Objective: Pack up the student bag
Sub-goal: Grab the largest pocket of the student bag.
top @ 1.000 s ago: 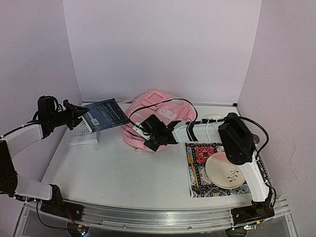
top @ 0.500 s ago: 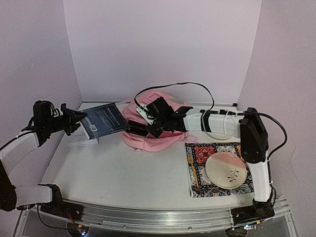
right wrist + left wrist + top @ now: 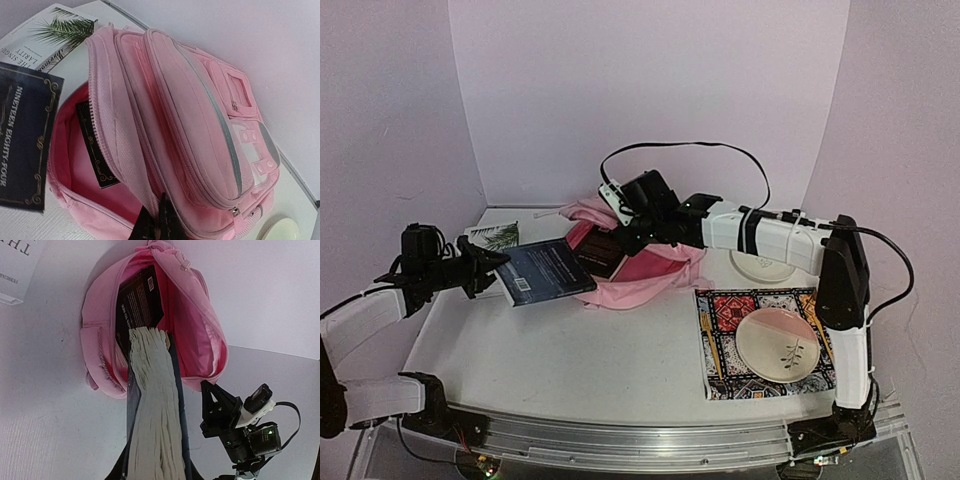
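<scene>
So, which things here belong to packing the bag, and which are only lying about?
Job: soft pink fabric backpack, gripped by the right fingers; dark blue book in the left fingers; black book already inside.
Lying about: white book with palm-leaf cover, perhaps next; patterned mat; pink-and-cream plate on it; white plate behind.

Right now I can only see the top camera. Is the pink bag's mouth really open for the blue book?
Observer: Yes. The left wrist view looks straight into the student bag. Its pink inside gapes, and the page edge of the blue book is aimed at it.
Operator: What is that dark thing inside?
Observer: A black book with gold trim, tucked against the inner wall.
Operator: Who holds the bag open?
Observer: The right gripper. The right wrist view shows it shut on the bag's fabric edge.
</scene>
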